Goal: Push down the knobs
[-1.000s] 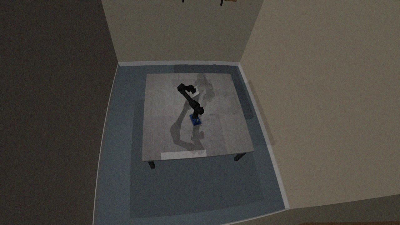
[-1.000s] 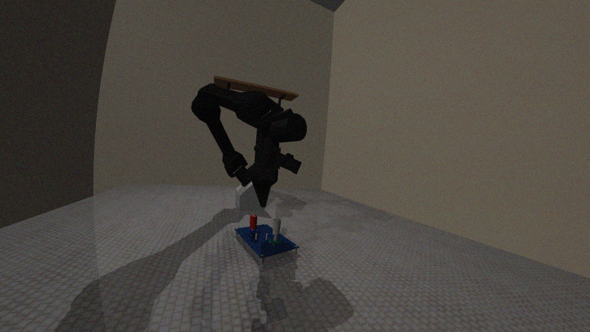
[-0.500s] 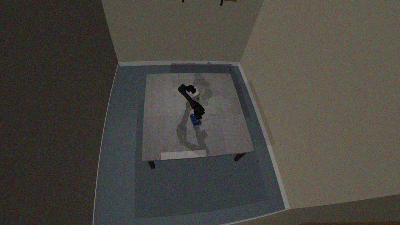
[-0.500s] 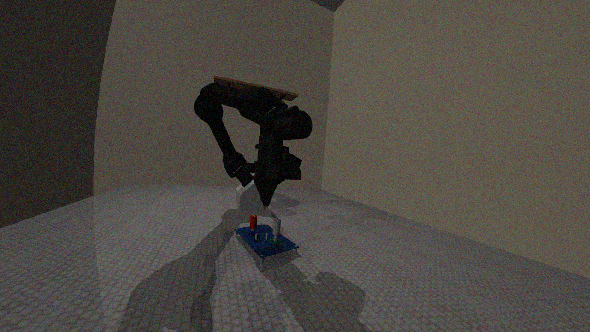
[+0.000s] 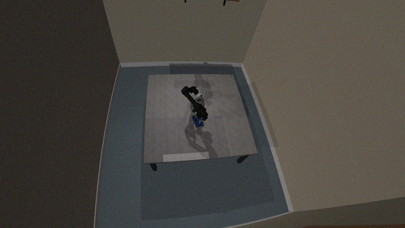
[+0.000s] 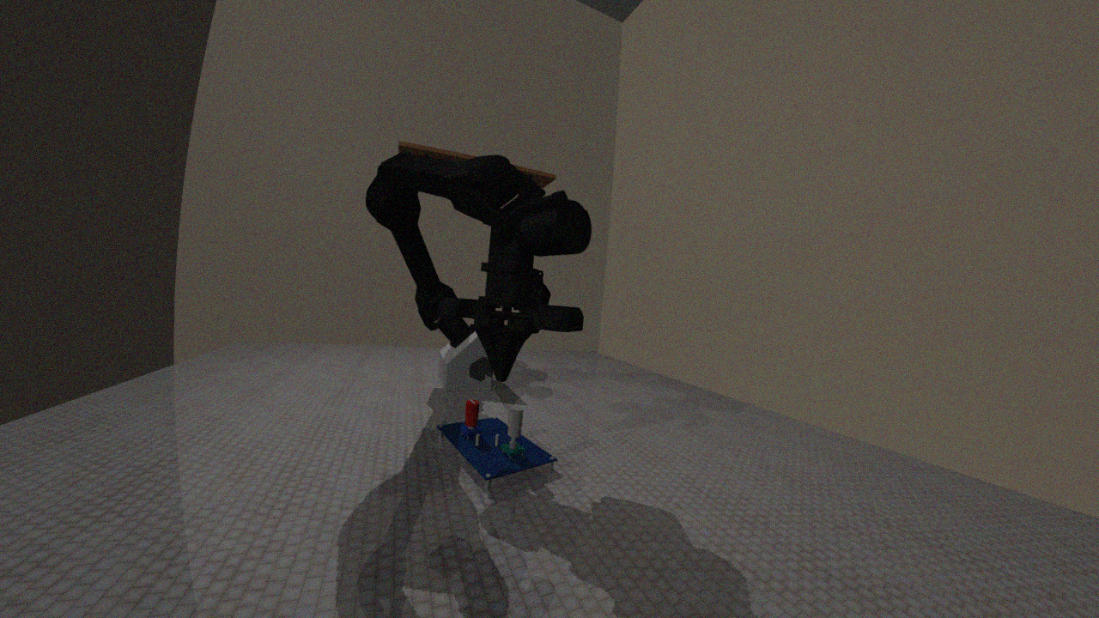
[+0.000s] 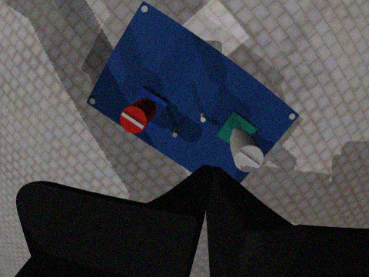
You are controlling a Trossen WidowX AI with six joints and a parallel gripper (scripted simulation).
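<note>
The blue circuit board [image 5: 198, 124] [image 6: 491, 463] [image 7: 169, 42] stands on short legs on the table. A red knob [image 6: 471, 412] [image 7: 133, 119] stands on a blue potentiometer [image 7: 155, 96]. A grey-white knob [image 6: 514, 421] [image 7: 250, 158] stands on a green potentiometer [image 6: 513, 451] [image 7: 235, 122]; in the exterior view a stretch of thin shaft shows beneath the knob. No gap shows below the red knob. My gripper [image 6: 501, 378] [image 7: 212, 168] is shut and empty. Its tips hang above the board's level, touching neither knob; in the wrist view they lie between the knobs, nearer the grey-white one.
Two thin pale pins [image 6: 476, 439] [image 7: 203, 118] stand on the board between the knobs. A white block [image 5: 197, 93] [image 6: 459, 365] is by the arm's base behind the board. A brown shelf [image 6: 430, 148] is on the back wall.
</note>
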